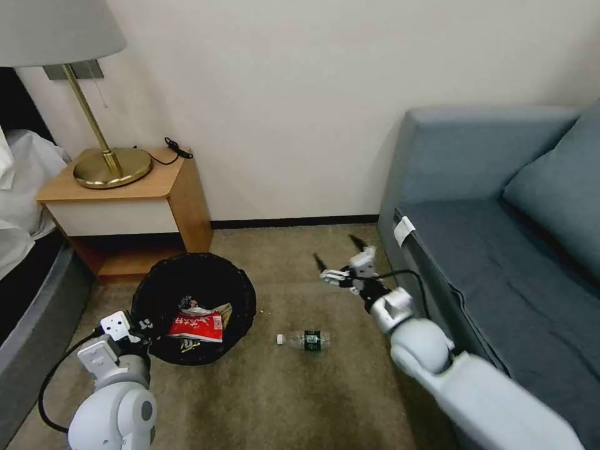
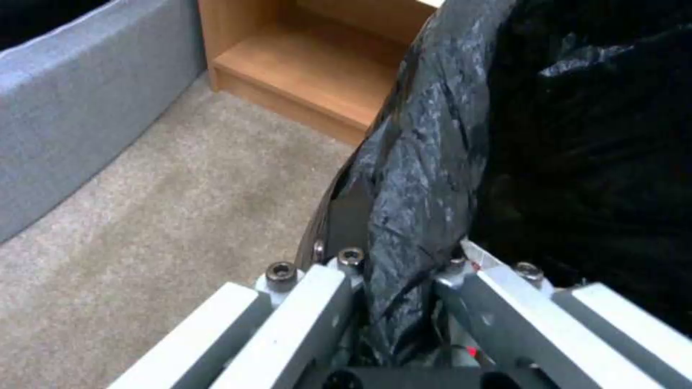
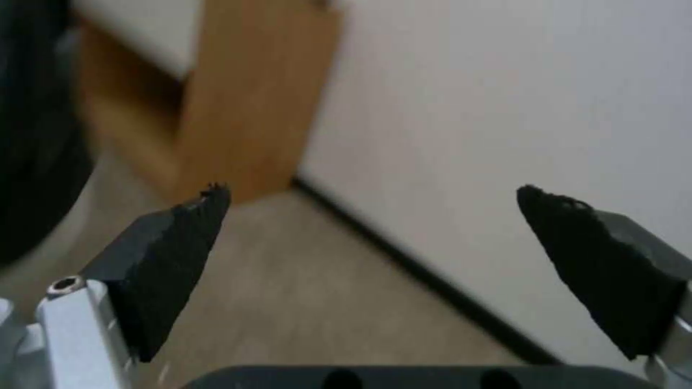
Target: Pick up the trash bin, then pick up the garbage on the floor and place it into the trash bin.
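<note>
- One bottle is lying on the carpet at lower centre of the head view, its long axis running left to right, white cap pointing left toward the bin.
- One bin, black-lined, is sitting at lower left of the head view, just in front of the nightstand; a red-and-white packet and a gold wrapper are lying inside it.
- Left gripper is sitting at the bin's near-left rim; in the left wrist view its fingers are pinching the folded bag and rim between them.
- Right gripper is hovering above the carpet at centre of the head view, close beside the sofa; in the right wrist view its fingertips are spread wide with nothing between them.
- Key relation: the bottle is lying below and left of the right gripper in the head view, nearer the camera, between that gripper and the bin. By my reading the right arm is the free one and the better placed; it would need to be lowering toward the bottle with its jaws set across the long axis, not along it.
</note>
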